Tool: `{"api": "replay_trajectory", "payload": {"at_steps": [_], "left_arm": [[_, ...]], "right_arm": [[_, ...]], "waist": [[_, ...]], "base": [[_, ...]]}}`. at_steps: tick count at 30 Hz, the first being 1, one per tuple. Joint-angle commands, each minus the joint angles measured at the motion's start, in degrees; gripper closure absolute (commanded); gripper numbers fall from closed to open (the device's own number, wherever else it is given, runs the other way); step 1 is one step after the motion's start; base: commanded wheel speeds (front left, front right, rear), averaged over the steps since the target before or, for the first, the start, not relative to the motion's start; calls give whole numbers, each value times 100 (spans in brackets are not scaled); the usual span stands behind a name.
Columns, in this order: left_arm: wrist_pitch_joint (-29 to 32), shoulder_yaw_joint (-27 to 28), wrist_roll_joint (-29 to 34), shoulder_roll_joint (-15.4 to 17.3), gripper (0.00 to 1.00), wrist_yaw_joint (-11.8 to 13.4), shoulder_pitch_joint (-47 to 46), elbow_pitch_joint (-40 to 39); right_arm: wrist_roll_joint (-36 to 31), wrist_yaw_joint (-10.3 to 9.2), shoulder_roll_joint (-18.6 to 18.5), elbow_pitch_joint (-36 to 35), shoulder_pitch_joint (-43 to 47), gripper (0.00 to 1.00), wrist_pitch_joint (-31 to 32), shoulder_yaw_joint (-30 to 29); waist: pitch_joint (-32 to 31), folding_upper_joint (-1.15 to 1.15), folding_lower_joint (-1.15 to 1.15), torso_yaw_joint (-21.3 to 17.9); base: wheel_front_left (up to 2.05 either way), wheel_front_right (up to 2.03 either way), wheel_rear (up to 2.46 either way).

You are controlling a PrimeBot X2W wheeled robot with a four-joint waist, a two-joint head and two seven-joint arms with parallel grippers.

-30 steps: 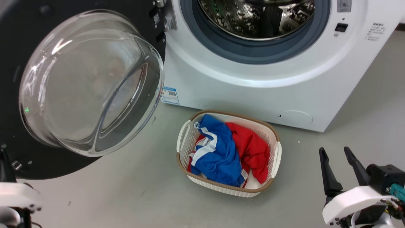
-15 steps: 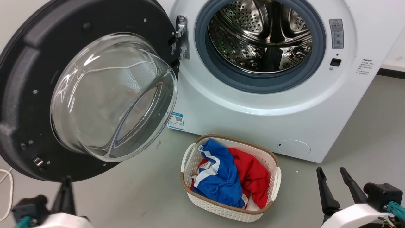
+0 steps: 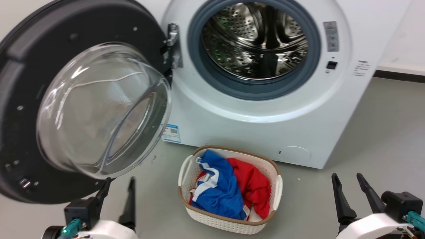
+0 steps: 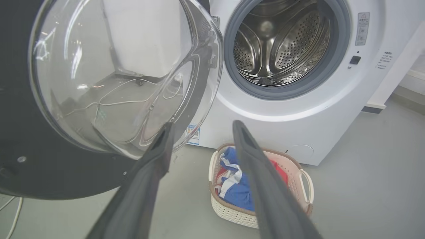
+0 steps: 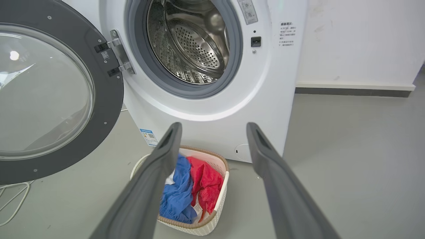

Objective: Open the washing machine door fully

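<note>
Door [image 3: 20, 66]: big, round and black. It is swung wide out to the left of the washer [image 3: 265, 126], with its inner side facing out.
Window [image 3: 99, 109]: a clear glass bowl that bulges from the middle of the door.
Hinge [image 3: 173, 44]: metal. It joins the door's right edge to the washer's front.
Drum [image 3: 255, 39]: shiny steel full of small holes, with a grey ring round it.
Label [image 3: 171, 133]: blue, low on the washer's front, just beside the glass.
Basket [image 3: 219, 223]: white with a brown rim, on the floor [image 3: 365, 132] just in front of the washer.
Clothes [image 3: 215, 189]: blue and red, lying in the basket.
Left gripper [image 3: 120, 180]: low, just under the door's bottom edge. Its fingers are apart and hold nothing. I cannot tell if one finger touches the door.
Right gripper [image 3: 346, 176]: low on the right, well apart from the door. Its fingers are apart and hold nothing.
</note>
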Motion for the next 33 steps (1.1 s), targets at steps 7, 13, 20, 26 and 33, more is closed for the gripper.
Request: {"api": "replay_trajectory", "payload": {"at_steps": [7, 13, 20, 26, 33], "left_arm": [[-181, -142, 158, -52, 0, -79, -311, 230], [-313, -236, 216, -121, 0, -139, -490, 519], [-501, -269, 252, -199, 0, -91, -603, 898], [-650, -283, 268, -233, 0, -115, -684, 1210], [-776, -282, 252, -252, 0, -106, -738, 1377]], "right_arm": [[-148, 1, 2, -165, 46, 0, 75, 16], [-257, 1, 2, -271, 15, 0, 185, 56], [-393, 1, 0, -375, 17, 0, 300, 174], [-423, 1, -44, -441, -25, 0, 324, 189], [-436, 1, -49, -513, -50, 0, 338, 138]], "waist": [[-75, 0, 1, -518], [-96, 0, 1, -913], [-71, 0, 1, -1364], [-41, 0, 1, -1595], [-49, 0, 1, -1619]], "base": [[0, 0, 0], [0, 0, 0], [0, 0, 0], [0, 0, 0], [0, 0, 0]]}}
